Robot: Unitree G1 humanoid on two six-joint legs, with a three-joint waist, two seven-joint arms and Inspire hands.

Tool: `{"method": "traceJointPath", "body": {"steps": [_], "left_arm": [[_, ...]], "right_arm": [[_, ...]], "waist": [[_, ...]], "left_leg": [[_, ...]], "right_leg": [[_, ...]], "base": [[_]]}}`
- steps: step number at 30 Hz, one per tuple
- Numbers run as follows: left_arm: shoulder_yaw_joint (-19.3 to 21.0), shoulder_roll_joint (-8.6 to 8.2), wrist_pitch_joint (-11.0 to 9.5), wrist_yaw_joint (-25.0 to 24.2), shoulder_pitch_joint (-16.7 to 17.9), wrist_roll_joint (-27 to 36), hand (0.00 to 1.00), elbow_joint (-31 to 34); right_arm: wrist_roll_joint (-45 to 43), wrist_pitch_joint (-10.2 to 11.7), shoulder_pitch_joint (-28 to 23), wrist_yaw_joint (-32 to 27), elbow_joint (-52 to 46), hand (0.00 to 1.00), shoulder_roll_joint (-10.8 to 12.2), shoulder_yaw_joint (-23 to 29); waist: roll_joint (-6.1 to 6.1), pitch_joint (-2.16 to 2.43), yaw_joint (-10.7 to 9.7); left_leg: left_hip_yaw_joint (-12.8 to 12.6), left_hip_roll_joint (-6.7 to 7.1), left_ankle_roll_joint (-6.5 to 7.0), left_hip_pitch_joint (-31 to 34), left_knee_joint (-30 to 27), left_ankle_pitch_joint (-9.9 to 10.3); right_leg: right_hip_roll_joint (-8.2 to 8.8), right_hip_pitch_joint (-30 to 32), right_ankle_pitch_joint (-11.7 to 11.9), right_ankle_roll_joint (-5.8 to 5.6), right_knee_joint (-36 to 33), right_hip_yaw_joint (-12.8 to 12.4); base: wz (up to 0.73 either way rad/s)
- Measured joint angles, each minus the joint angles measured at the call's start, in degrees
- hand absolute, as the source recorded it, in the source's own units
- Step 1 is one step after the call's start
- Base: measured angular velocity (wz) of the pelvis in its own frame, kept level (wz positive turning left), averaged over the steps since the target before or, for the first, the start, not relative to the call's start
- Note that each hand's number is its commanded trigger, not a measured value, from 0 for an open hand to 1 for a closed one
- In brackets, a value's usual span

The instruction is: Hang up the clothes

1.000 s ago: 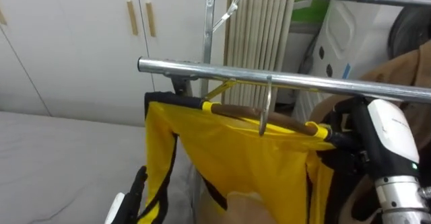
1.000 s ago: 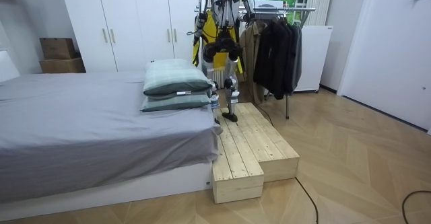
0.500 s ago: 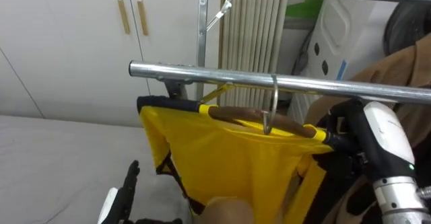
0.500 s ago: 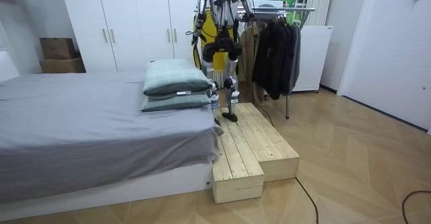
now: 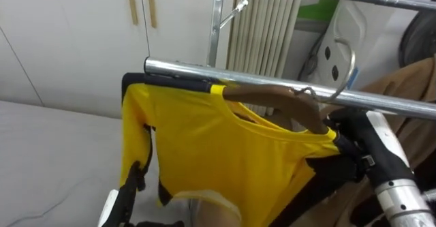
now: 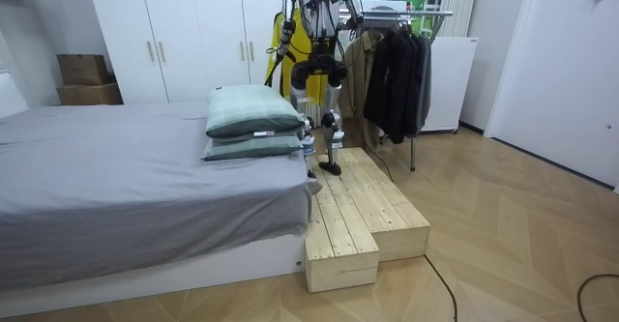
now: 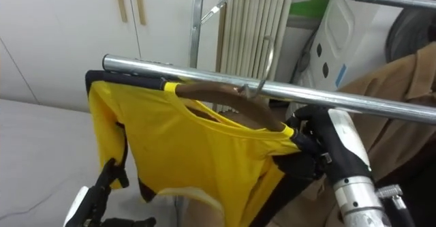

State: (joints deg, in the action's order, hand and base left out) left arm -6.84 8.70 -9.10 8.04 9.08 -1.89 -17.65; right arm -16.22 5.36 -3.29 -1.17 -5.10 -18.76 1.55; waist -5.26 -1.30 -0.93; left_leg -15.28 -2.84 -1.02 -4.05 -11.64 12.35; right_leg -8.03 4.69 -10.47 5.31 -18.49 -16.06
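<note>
While the yellow shirt [image 5: 225, 152] hangs mid-frame under the rail [image 5: 184, 70], my right hand [image 5: 349, 145], at right, curls round the end of its wooden hanger [image 5: 272, 97]. My left hand [image 5: 135, 179] sits lower left by the sleeve [image 5: 133, 118]; it is open

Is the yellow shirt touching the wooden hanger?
Touching. The left eye view shows the yellow shirt draped over the wooden hanger, its neckline and shoulders lying right on the wood.

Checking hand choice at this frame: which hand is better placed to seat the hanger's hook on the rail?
Right. The right hand grips the wooden hanger at its end, near the hook poised above the rail; the left hand sits low by the yellow shirt.
</note>
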Motion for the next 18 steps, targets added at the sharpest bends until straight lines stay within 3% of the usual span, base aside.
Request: {"method": "traceJointPath", "body": {"steps": [6,11,18], "left_arm": [[-0.1,-0.11,0.0,-0.1,0.0,-0.1,0.00,-0.9],[-0.1,-0.28,0.0,0.0,0.1,-0.2,0.00,-0.8],[-0.2,0.67,0.0,0.3,0.1,0.1,0.00,0.4]], "right_arm": [[2.9,-0.1,0.8,2.1,3.1,1.00,-0.1,0.0],[4.0,-0.1,2.0,3.1,5.0,1.00,-0.2,0.0],[9.8,-0.3,2.0,5.6,9.5,1.00,-0.4,-1.2]], "waist": [[0.22,0.04,0.2],[0.85,0.42,1.2],[1.02,0.53,2.1]], "left_leg": [[0.4,-0.33,-0.02,-0.5,0.0,0.0],[0.3,-0.58,-0.04,-0.6,0.0,0.0],[1.4,-0.82,-0.52,-0.7,0.1,-0.3]], "right_leg": [[-0.01,-1.0,0.1,0.20,1.0,0.8],[0.06,-1.0,0.2,0.37,1.0,2.1],[0.12,-1.9,0.5,0.81,1.9,3.3]], "base": [[0.04],[0.01],[0.08]]}}
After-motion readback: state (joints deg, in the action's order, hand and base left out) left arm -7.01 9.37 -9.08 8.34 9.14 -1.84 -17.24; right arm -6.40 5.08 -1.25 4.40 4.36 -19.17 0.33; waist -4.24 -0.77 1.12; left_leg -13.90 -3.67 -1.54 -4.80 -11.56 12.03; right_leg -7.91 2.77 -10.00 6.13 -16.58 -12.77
